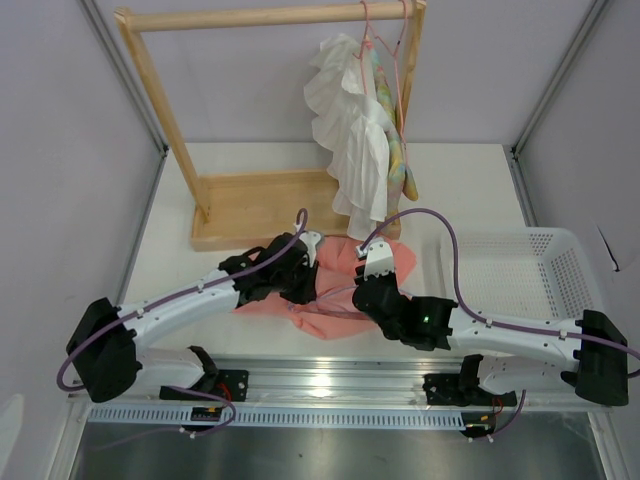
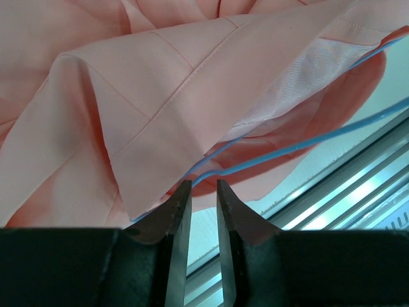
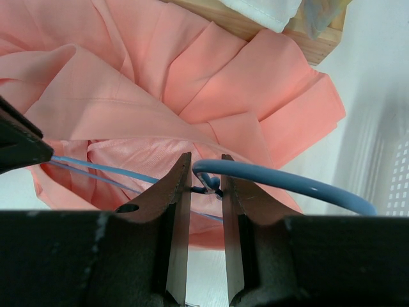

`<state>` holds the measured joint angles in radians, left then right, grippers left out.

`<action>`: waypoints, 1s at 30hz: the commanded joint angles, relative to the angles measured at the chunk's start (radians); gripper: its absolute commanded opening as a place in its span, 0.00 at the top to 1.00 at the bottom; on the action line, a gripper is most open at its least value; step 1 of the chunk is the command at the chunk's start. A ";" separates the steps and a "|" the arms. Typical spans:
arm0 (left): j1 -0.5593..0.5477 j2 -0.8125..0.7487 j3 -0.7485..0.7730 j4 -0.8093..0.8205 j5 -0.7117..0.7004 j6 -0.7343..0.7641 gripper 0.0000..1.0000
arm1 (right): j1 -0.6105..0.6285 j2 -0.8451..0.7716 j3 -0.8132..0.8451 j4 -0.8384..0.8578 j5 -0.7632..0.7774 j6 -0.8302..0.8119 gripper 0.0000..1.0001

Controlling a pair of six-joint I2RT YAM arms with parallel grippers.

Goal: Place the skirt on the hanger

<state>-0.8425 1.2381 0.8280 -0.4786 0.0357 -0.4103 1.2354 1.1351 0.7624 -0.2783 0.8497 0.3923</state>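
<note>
- The salmon-pink pleated skirt (image 1: 338, 258) lies crumpled on the white counter (image 1: 170, 270), between the two arms and just in front of the wooden base of the clothes rack (image 1: 250, 205).
- The light-blue wire hanger (image 3: 287, 179) is partly tucked into the skirt. From the right wrist camera its two thin wires run leftward under a fold of fabric, while the hook curves out to the right over the pleats.
- The right claw (image 3: 204, 158) is clamped on the hanger at the twisted neck just below the hook, with the twist sitting between the two fingers.
- The left claw (image 2: 204, 182) has its fingers nearly together, with a narrow gap between the tips. A bend of the hanger's wire sits right at those tips, beside the hemmed edge of the skirt. Whether the wire is actually pinched cannot be told.
- In the left wrist view one wire disappears under the skirt's stitched hem and the other runs along the lower edge of the fabric.
- A white ruffled garment (image 1: 350, 140) and a pastel garment (image 1: 400, 165) hang from pink wire hangers (image 1: 385, 45) at the right end of the rack's rod.
- A white perforated basket (image 1: 560, 240) sits on the counter to the right of the skirt, apart from it.
</note>
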 commanded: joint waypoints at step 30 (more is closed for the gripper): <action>-0.017 0.198 0.117 0.015 0.222 0.093 0.89 | 0.018 0.015 0.032 0.008 0.061 -0.001 1.00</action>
<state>-0.8440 1.4090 0.8871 -0.4568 0.1658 -0.3561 1.2503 1.1427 0.7624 -0.2802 0.8516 0.3916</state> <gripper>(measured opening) 0.106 0.260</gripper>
